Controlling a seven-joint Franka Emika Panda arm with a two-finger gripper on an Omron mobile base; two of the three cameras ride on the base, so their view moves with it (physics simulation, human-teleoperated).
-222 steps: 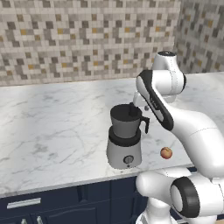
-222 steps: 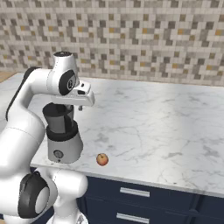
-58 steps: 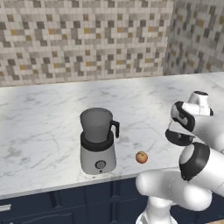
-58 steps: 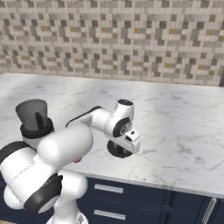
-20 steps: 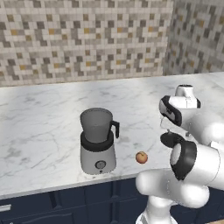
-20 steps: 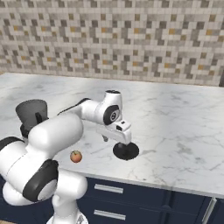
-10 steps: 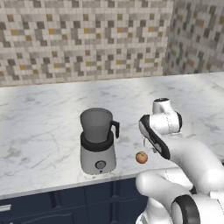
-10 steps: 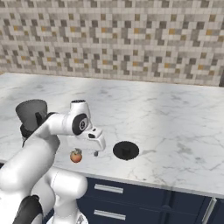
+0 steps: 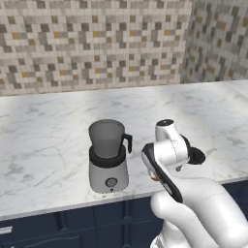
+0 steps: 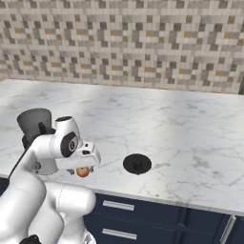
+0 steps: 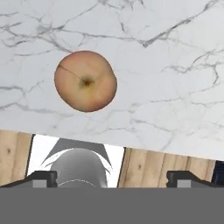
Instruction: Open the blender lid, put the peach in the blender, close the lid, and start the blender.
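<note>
hovering over the front of a white marble counter [image 9: 48, 126], a white robot arm [image 9: 167, 155] bends low with its hand pointing down at the peach [image 11: 85, 81]. seen from the hand camera, the peach lies on the marble with its stem dimple facing up, and the gripper [image 11: 111, 177] has its two dark fingertips [image 11: 41, 177] spread wide apart, holding nothing and not touching the fruit. from the right base camera the peach [image 10: 83, 171] peeks out just under the hand, close to the counter's front edge. the blender [image 9: 108, 155] stands upright to the arm's left, its dark grey jar uncovered. the blender lid [image 10: 137, 163] lies flat on the counter to the right of the peach, well apart from the blender, knob up. a mosaic tile wall [image 10: 143, 43] runs behind the counter.
</note>
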